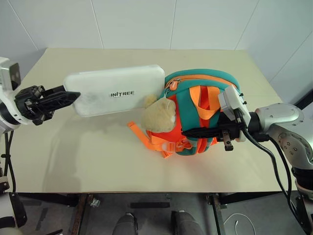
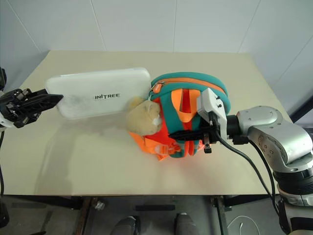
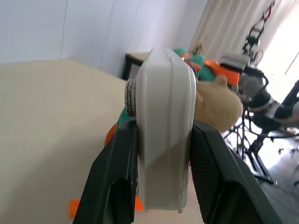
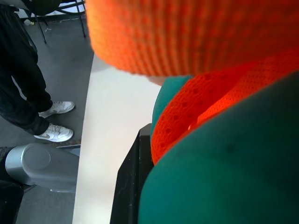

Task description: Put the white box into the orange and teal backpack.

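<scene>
Box [image 1: 116, 90] held level at left; backpack [image 1: 203, 112] pinched at right.
Left gripper [image 1: 66, 98] clamped on box end; right gripper [image 1: 188, 132] closed sideways on backpack.

head eyes: down over table [image 1: 98, 161] (shared) | wrists: close-up

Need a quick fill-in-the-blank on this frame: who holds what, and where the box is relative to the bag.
1. The left gripper holds the ____ box by one end.
2. The right gripper is shut on the ____.
3. The box's far end is next to the backpack's ____ zipper opening.
4. A tan plush ____ hangs on the backpack.

Missing words: white; backpack; orange; toy
</scene>
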